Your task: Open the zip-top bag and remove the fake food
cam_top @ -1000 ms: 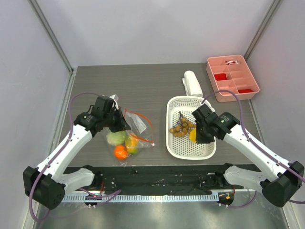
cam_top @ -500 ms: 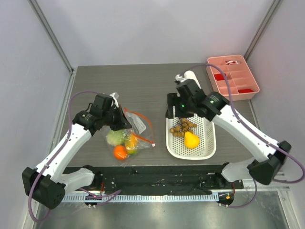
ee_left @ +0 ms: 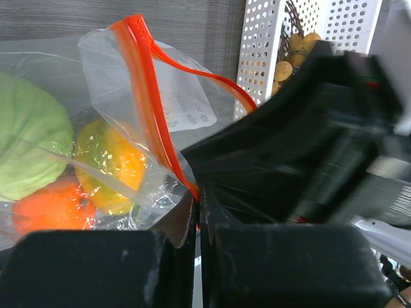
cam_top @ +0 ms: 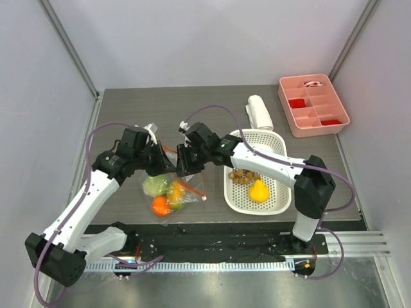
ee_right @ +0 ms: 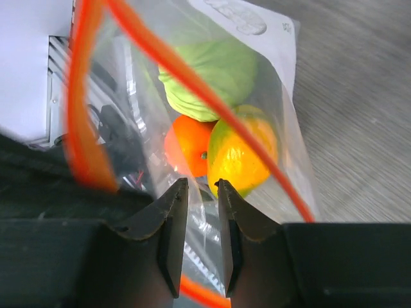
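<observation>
The zip-top bag lies left of centre, its orange-red zip strip gaping. My left gripper is shut on the strip's near end. Inside the bag are a green fruit, an orange and a green-orange mango. My right gripper is inside the bag's mouth just above the mango, its jaws a narrow gap apart with a fold of clear film running between them. The brown grapes and a yellow fruit lie in the basket.
The white perforated basket stands right of the bag, under the right forearm. A rolled white cloth and a pink compartment tray sit at the back right. The two grippers are almost touching over the bag.
My right arm left the yellow fruit in the basket and swung left across the table into the bag's mouth. Its jaws opened wide, then narrowed. The left gripper kept its hold.
</observation>
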`<action>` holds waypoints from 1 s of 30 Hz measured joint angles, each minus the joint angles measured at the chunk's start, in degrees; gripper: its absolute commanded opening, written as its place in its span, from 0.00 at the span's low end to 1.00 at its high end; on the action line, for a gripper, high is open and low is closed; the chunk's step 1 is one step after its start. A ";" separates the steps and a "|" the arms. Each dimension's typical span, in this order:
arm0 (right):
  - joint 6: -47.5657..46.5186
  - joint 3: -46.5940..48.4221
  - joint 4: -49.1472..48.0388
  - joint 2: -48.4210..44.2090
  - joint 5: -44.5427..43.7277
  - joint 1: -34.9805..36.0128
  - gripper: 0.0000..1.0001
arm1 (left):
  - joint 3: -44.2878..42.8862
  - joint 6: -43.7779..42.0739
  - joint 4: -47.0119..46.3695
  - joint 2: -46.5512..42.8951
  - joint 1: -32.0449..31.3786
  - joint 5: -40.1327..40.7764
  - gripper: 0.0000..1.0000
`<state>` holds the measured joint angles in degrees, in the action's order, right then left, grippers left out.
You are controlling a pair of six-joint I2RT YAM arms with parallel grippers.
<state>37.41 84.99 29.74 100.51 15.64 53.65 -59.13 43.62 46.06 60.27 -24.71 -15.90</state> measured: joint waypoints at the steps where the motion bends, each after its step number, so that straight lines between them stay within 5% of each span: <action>1: 0.90 -1.05 -2.14 0.68 0.92 0.35 0.32 | -0.04 0.22 0.11 -0.24 0.00 -0.07 0.00; 3: 2.16 -2.80 -4.42 1.36 1.60 0.72 0.35 | -0.35 0.72 0.31 -0.44 0.00 -0.22 0.00; 10: 5.62 -9.09 -7.98 1.77 0.90 3.02 0.69 | -1.22 1.36 0.61 -0.33 0.00 -1.01 0.00; 19: 9.62 -13.51 -12.72 3.41 -4.31 5.70 0.85 | 1.81 1.27 2.58 -0.39 0.52 0.96 0.00; 26: 15.76 -15.67 -22.93 10.56 -10.58 8.83 0.85 | 6.29 1.46 3.63 -0.79 0.98 5.55 0.00; 29: 18.58 -13.25 -24.55 12.92 -14.64 10.32 0.75 | 6.99 2.23 2.86 -3.32 0.90 6.08 0.00; 30: 19.41 -11.74 -25.44 14.36 -15.63 10.95 0.60 | 7.48 2.51 2.58 -4.26 0.63 5.99 0.00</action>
<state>56.82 73.25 4.29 114.87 0.01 64.60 -51.66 46.13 48.64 56.01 -24.08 -9.91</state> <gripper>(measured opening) 0.802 0.002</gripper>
